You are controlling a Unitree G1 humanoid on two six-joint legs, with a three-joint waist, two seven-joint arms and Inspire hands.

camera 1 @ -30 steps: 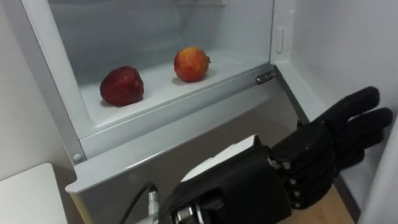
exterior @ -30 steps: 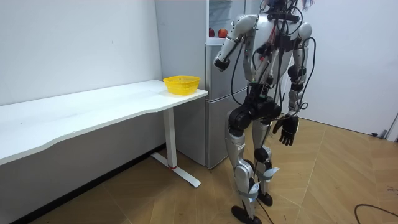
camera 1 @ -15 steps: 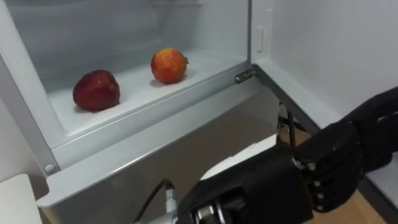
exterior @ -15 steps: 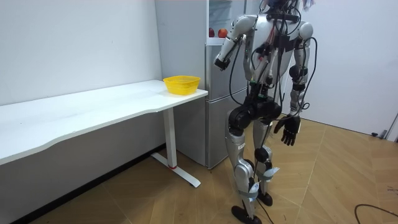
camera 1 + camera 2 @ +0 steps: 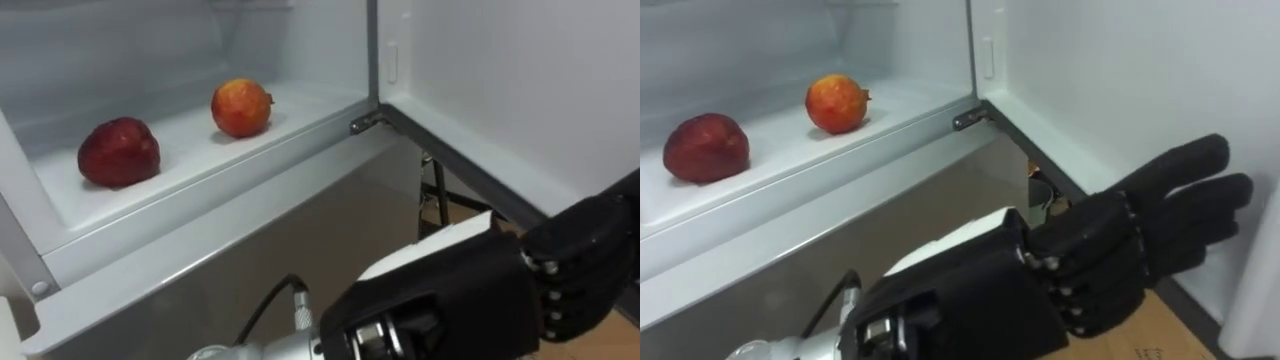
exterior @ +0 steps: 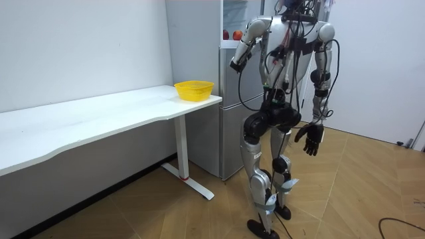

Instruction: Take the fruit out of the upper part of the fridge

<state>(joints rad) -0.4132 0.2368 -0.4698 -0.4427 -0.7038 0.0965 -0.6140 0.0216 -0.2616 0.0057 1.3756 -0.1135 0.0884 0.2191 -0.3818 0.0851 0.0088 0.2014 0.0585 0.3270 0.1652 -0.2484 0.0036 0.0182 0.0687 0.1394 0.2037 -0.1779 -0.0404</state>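
The upper fridge compartment stands open before me. On its white shelf (image 5: 190, 155) lie a dark red apple (image 5: 118, 152) at the left and an orange-red fruit (image 5: 240, 107) further back to its right. My left hand (image 5: 1140, 240) is raised in front of the fridge, below and to the right of the shelf, with its fingers straight, open and holding nothing. It is well apart from both fruits. In the room view the left hand (image 6: 236, 62) is lifted beside the fridge (image 6: 232, 99), and my right hand (image 6: 310, 138) hangs open at my side.
The open fridge door (image 5: 500, 80) stands at the right, hinged (image 5: 365, 122) at the shelf's corner. The closed lower fridge front (image 5: 250, 250) is under the shelf. A white table (image 6: 99, 116) with a yellow basket (image 6: 194, 89) adjoins the fridge on the room view's left.
The eye view has swung, so shelf and fruits sit further left in it. My left hand has moved right, toward the open door. The fruits lie where they were.
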